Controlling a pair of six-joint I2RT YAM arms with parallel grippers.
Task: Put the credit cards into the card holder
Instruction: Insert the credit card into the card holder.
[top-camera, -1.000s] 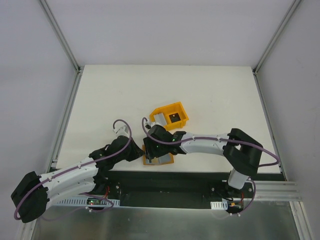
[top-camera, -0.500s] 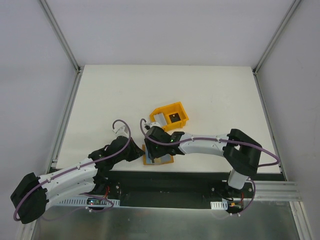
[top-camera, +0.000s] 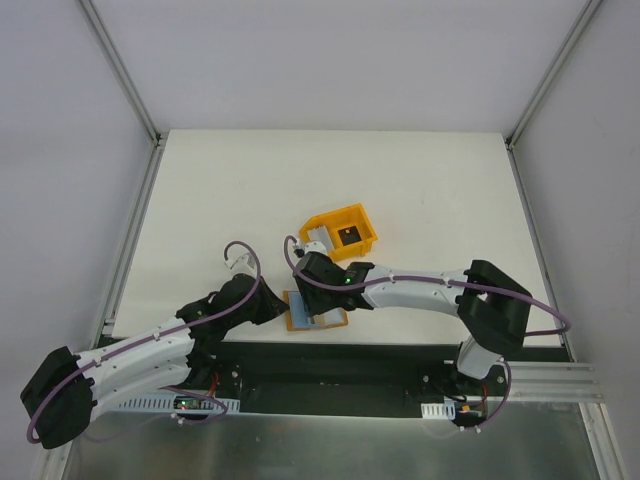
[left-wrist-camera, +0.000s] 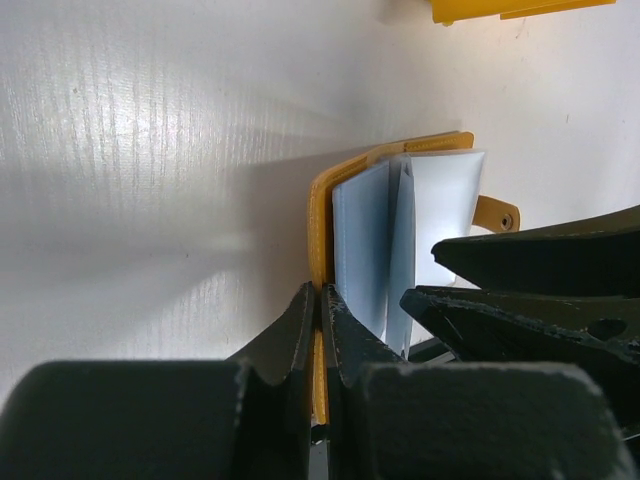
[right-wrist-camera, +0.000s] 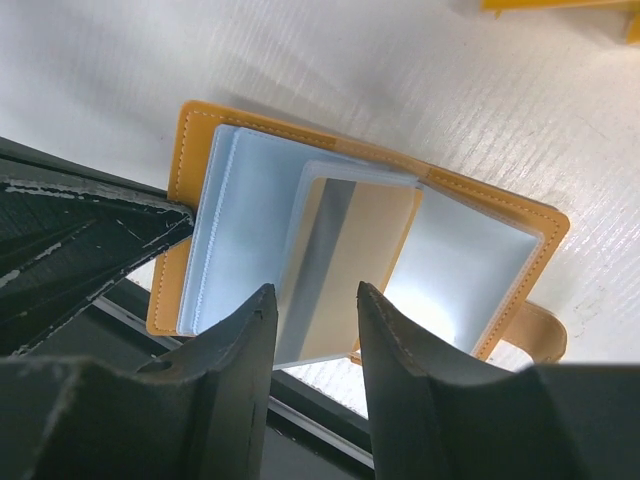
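The orange-tan card holder (top-camera: 318, 312) lies open at the table's near edge, its pale grey pockets up. My left gripper (left-wrist-camera: 320, 300) is shut on its left cover edge (left-wrist-camera: 316, 210). In the right wrist view a tan card with a grey stripe (right-wrist-camera: 355, 255) sits in a clear pocket leaf of the holder (right-wrist-camera: 190, 135). My right gripper (right-wrist-camera: 315, 300) is open, its fingers either side of that card's near end, not gripping it. More cards, a grey one (top-camera: 318, 238) and a dark one (top-camera: 347, 236), lie in the bin.
The yellow-orange plastic bin (top-camera: 362, 222) stands just behind the holder. The black strip at the table's near edge (top-camera: 330, 352) runs right below the holder. Both arms come close together over it.
My right gripper has drawn back a little from the holder, so more of its pale inside shows in the top view. The left arm has hardly moved.
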